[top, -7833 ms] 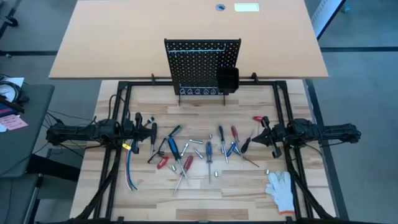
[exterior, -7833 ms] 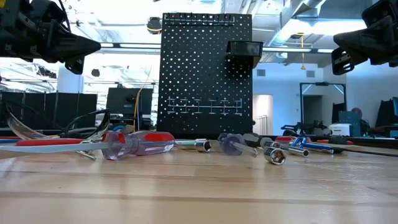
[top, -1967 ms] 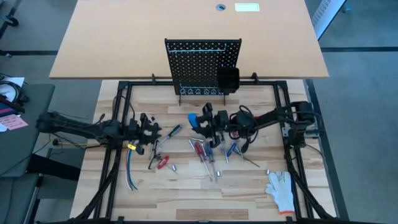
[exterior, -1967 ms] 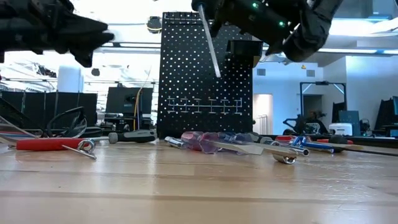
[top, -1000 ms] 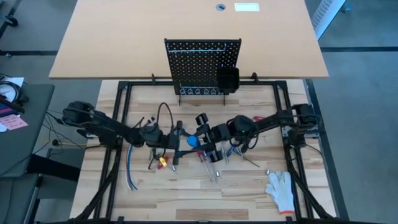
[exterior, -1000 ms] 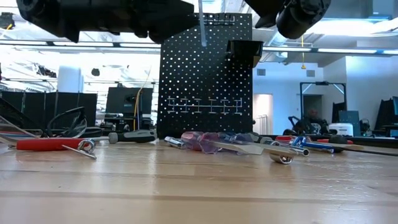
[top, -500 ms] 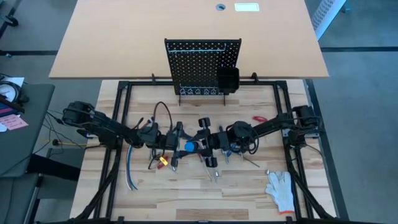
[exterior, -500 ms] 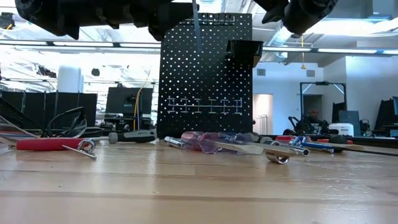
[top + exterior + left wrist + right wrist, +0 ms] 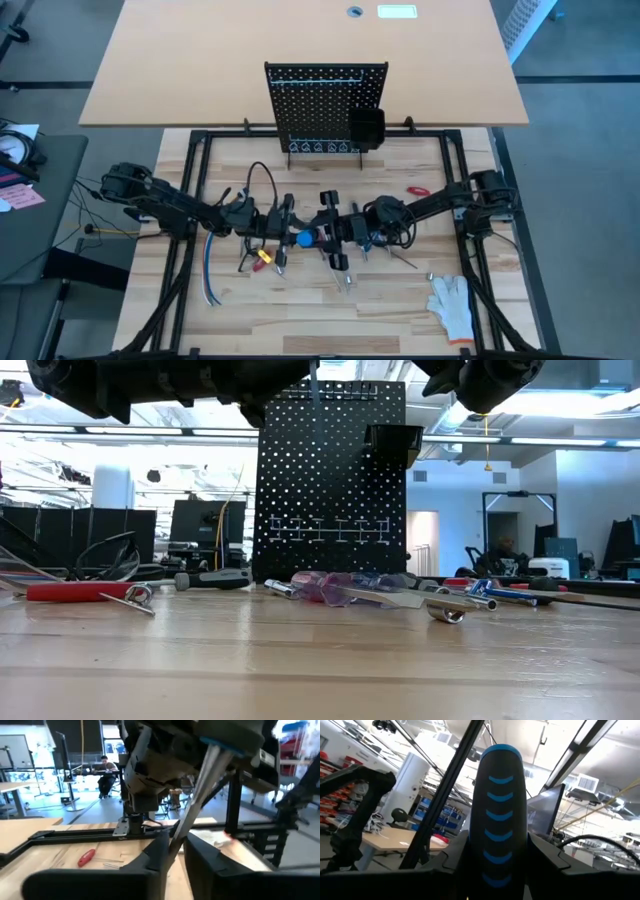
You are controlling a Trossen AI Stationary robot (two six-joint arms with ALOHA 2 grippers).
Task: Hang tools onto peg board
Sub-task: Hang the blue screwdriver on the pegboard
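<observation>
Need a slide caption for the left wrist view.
Left gripper closing on the shaft of the blue screwdriver held by the right gripper.

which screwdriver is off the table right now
The blue-handled screwdriver, held in the air between both grippers; the other screwdrivers lie flat on the table.

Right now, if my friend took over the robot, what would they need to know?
Right gripper: shut on the blue-handled screwdriver, held above mid-table.
Left gripper: its fingers sit on either side of that screwdriver's metal shaft. Looks like a handover.
Peg board: upright at the table's far edge, and no tool looks hung yet.
Other tools: loose on the table.
Left to do: finish the pass, hang this screwdriver, then the rest.
</observation>
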